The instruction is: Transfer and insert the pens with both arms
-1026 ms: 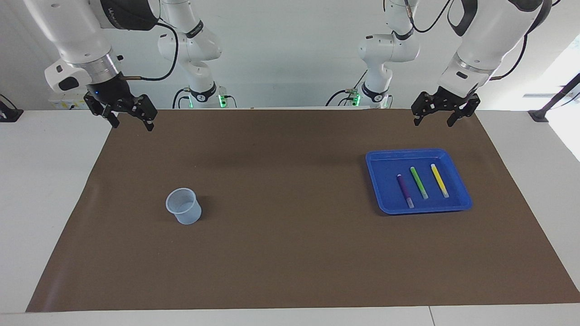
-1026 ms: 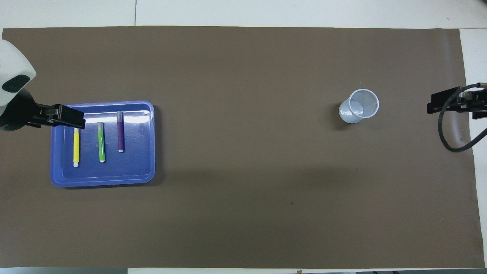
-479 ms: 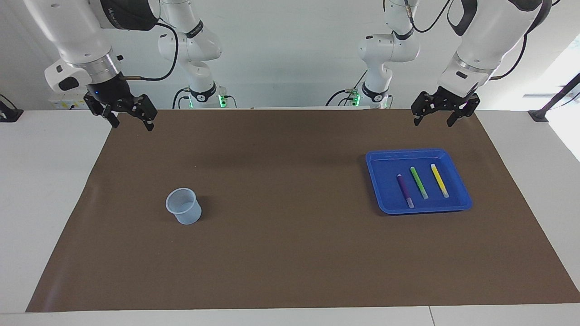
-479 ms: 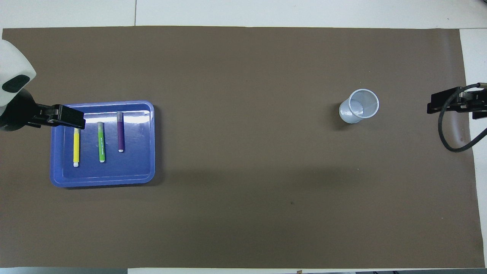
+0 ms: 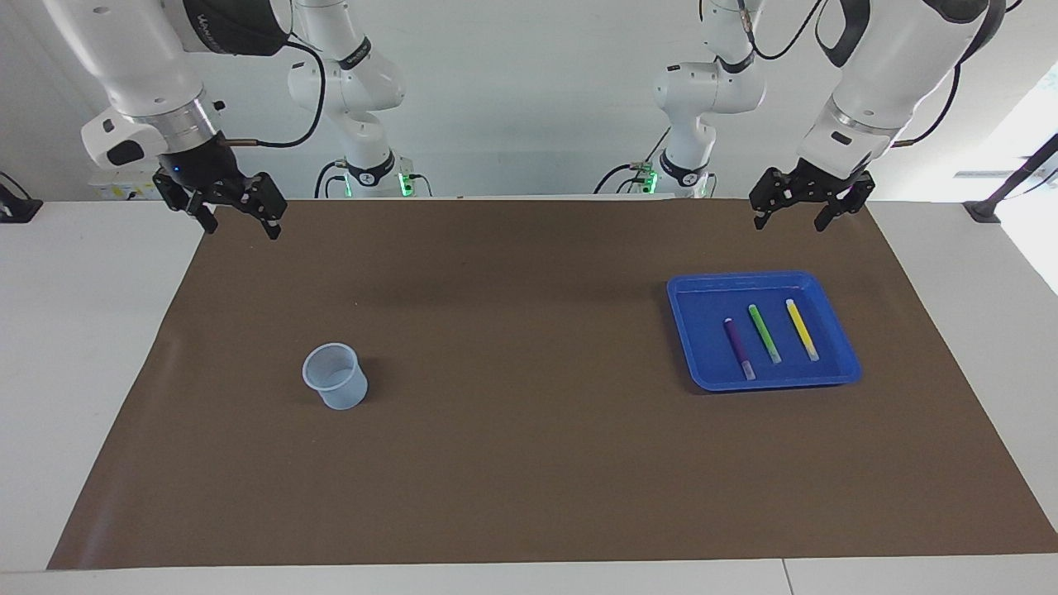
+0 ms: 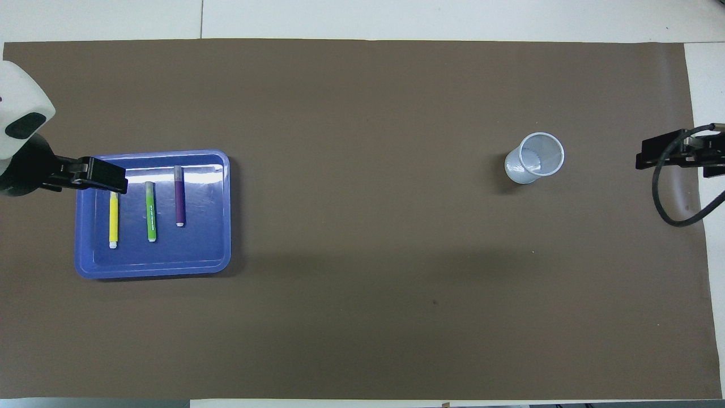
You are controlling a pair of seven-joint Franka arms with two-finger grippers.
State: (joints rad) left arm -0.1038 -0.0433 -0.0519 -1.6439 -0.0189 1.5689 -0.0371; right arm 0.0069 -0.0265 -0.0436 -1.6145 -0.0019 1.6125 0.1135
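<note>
Yellow pen (image 5: 802,329) lies well below left claw (image 5: 800,220).

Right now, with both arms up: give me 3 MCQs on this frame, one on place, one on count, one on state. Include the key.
1. Where do the pens lie?
A. In the blue tray
B. In the cup
C. On the bare brown mat

2. How many pens are there?
A. Two
B. Three
C. Five

3. What is the cup's state?
A. Tipped on its side
B. Upright with a pen in it
C. Upright with no pen in it

Key:
1 A: the yellow pen, green pen and purple pen all lie inside the blue tray, toward the left arm's end of the table.
2 B: three pens show, one of each colour.
3 C: the cup stands on its base toward the right arm's end, and no pen shows in it. The left gripper and right gripper hang open, holding nothing.
</note>
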